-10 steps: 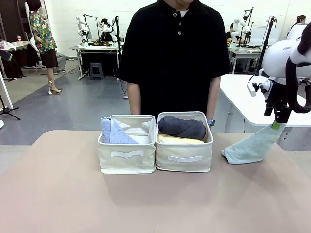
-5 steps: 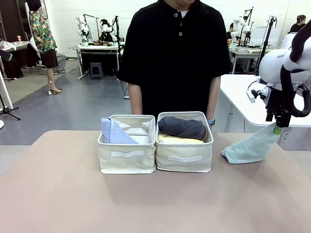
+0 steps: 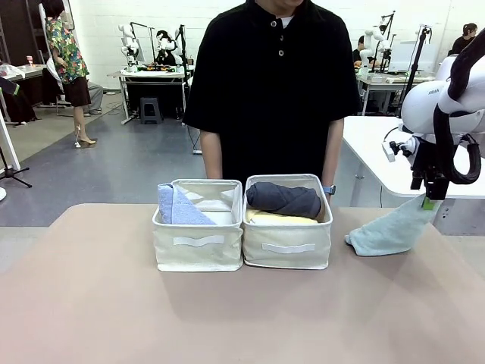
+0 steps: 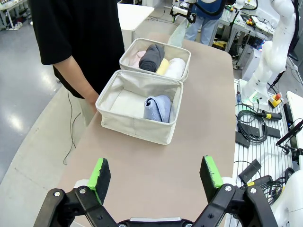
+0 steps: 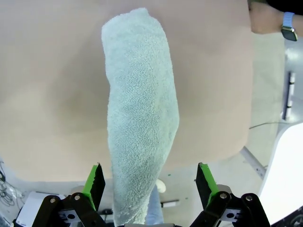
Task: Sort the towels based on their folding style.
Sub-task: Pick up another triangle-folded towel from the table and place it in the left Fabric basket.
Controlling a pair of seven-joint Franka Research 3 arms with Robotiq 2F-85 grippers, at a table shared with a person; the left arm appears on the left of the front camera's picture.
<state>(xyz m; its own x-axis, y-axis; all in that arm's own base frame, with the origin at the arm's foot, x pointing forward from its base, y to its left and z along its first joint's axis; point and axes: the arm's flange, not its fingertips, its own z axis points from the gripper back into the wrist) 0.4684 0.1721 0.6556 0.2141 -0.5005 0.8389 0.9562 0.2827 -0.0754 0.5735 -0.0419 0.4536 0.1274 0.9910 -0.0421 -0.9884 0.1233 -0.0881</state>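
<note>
The right claw (image 3: 428,201) hangs over the far right corner of the bench (image 3: 227,318), at the upper end of the teal towel (image 3: 390,230). In the right wrist view its fingers stand wide apart, one green pad on each side of the towel (image 5: 139,104), and neither pad touches the cloth. The towel slants from that end down to the bench. Its lower end rests there, to the right of the right basket (image 3: 288,254) and apart from it (what bears up the raised end cannot be told).

The right basket and the left basket (image 3: 198,254) stand side by side, touching, at mid-bench in front of the person (image 3: 273,91).

- **Left basket:** the blue towel (image 3: 176,206) lies against its left wall.
- **Right basket:** the grey roll (image 3: 284,199) lies on top, with the yellow roll (image 3: 276,218) under it. The left wrist view also shows the white roll (image 4: 175,67) beside the yellow one and the pink roll (image 4: 137,57) on the grey roll's other side.

The left claw (image 4: 155,165) hangs over the bench's left end, well apart from the baskets. Its fingers are spread with nothing between them.

The person stands at the far side in a black shirt, arms down behind the baskets, with a watch (image 5: 286,21) on one wrist.
</note>
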